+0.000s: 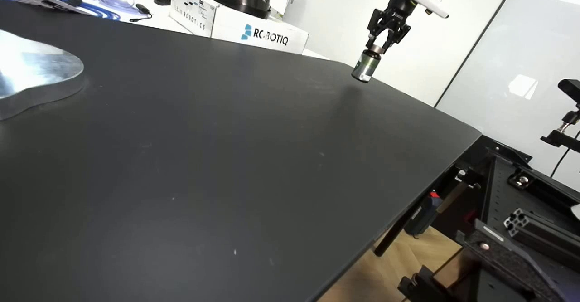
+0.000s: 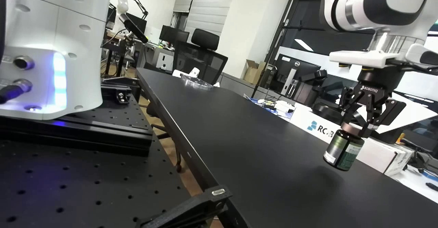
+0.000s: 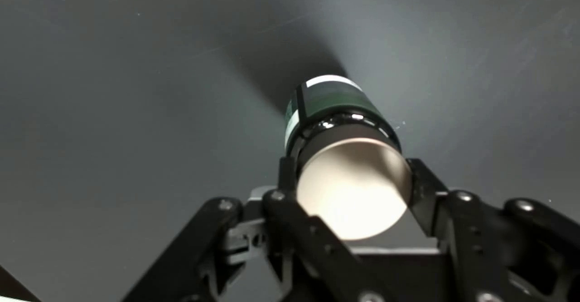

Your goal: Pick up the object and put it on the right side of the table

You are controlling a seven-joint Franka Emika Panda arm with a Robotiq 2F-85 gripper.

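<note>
Gripping the bottle (image 2: 344,150) by its cap (image 3: 354,193), our claw (image 2: 355,126) is closed to that width; we have the bottle hanging beneath, long axis roughly in line with the claw, above the table (image 2: 239,128), so lowering likely follows.

A glossy dark green cylindrical bottle (image 2: 343,150) with a copper-coloured lid (image 3: 353,191) hung upright above the large, flat, matte black tabletop (image 1: 217,157), near an edge.

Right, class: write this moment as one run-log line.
gripper: closed on cap | bottle: held above table | release: not yet
</note>
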